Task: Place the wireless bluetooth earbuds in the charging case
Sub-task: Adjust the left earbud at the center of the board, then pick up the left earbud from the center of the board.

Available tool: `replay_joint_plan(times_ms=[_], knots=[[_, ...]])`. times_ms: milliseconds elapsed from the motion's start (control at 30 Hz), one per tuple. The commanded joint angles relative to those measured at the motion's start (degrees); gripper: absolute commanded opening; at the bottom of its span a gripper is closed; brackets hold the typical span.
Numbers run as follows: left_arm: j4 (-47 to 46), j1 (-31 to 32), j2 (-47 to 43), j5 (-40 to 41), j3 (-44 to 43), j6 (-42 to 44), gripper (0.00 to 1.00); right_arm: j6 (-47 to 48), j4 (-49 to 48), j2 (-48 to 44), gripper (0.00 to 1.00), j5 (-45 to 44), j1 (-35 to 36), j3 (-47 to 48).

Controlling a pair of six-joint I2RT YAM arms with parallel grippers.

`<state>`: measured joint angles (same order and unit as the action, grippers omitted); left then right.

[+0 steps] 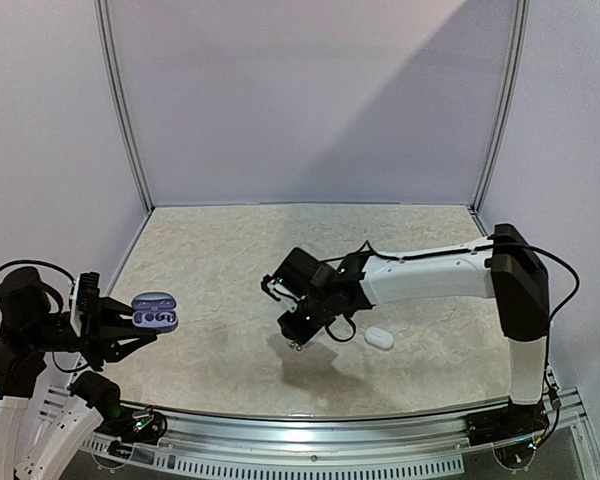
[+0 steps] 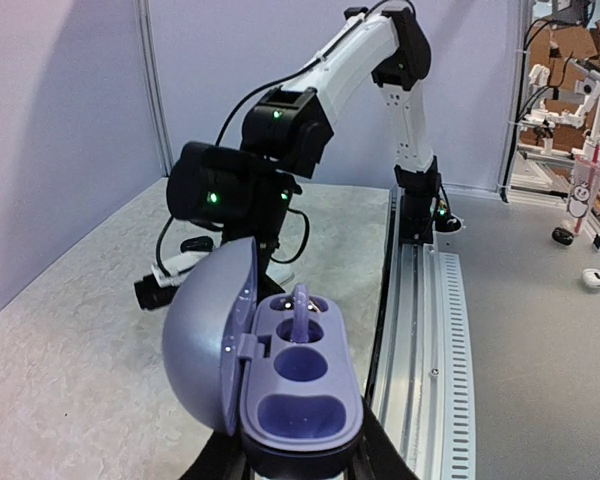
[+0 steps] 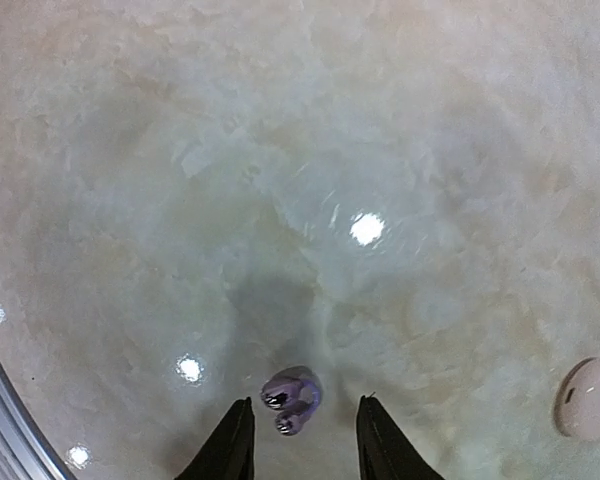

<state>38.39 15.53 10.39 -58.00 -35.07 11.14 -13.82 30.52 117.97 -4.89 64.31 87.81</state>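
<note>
My left gripper [image 1: 130, 322] is shut on a lavender charging case [image 1: 155, 312], holding it up off the table at the left with its lid open. In the left wrist view the case [image 2: 300, 390] faces me, with one lavender earbud [image 2: 302, 305] seated in its far socket; the two nearer sockets are empty. My right gripper [image 1: 292, 338] hangs low over the middle of the table. In the right wrist view a second lavender earbud [image 3: 292, 398] lies on the table between the open fingertips [image 3: 232, 440], with a gap on each side.
A white oval object [image 1: 379, 338] lies on the table just right of the right gripper and shows at the right edge of the right wrist view [image 3: 588, 398]. The metal rail [image 2: 430, 330] runs along the table's near edge. Grey walls enclose the table.
</note>
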Motion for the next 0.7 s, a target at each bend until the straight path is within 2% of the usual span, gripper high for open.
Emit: replay_joint_plan(times_ms=[0,200,667], knots=[[-0.04,0.6,0.59,0.0,0.47,0.49,0.0,0.11,-2.3,-3.87,0.32,4.27,-2.93,-1.58],[-0.07,0.64,0.73,-0.01,0.52,0.56,0.0,3.69,0.84,-0.03,0.29,6.3,-3.58,-1.01],[-0.07,0.63,0.94,-0.03,0.5,0.58,0.0,5.9,-1.93,2.88,0.29,12.1,-3.76,-3.77]])
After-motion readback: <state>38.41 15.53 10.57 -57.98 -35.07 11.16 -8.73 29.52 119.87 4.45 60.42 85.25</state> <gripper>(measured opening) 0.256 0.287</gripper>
